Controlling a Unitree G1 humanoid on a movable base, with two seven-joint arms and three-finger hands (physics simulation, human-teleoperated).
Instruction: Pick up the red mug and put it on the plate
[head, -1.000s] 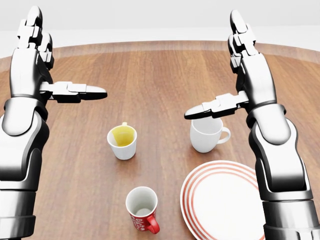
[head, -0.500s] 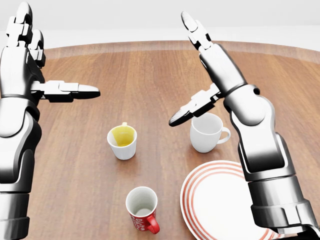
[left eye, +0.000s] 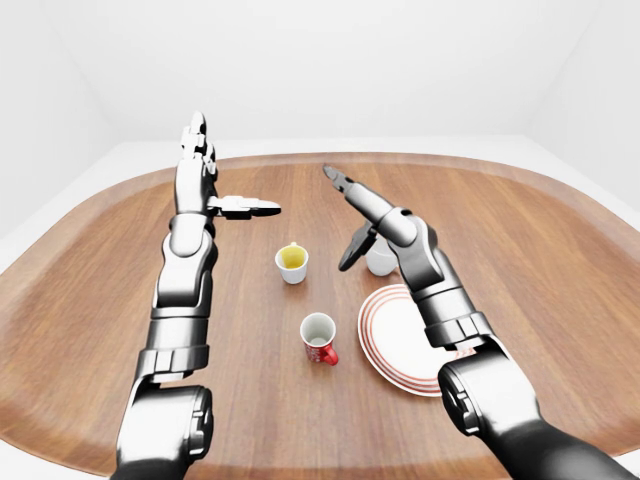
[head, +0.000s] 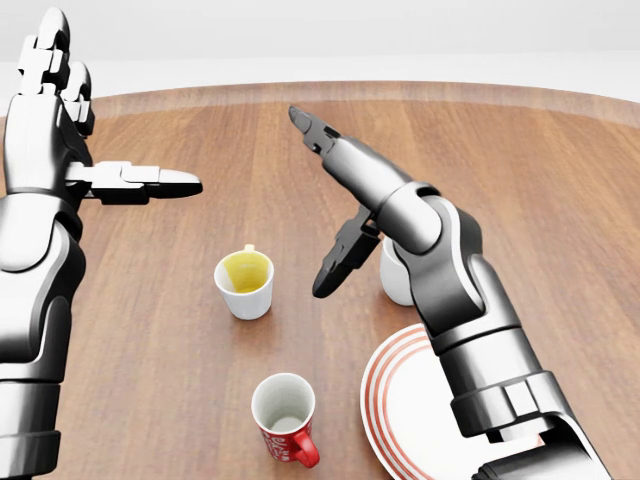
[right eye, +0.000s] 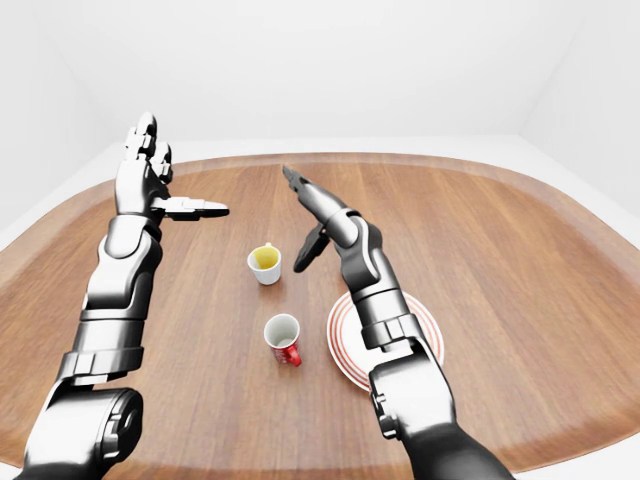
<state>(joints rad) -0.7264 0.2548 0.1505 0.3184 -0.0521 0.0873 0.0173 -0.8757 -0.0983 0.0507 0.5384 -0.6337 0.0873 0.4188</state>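
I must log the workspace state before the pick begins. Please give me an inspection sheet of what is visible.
Surface: rounded brown wooden table, no spills seen.
Job's things: red ceramic mug, upright with its handle toward the head view's lower right, untouched; white plate with red rim rings to its right, partly hidden by the right arm.
Clutter: white cup with yellow inside; plain white mug, mostly hidden behind the right arm.
Grippers: left hand open, raised, holding nothing; right hand open, above the table between the two cups.
Cables: nothing seen.
Surroundings: plain white walls.
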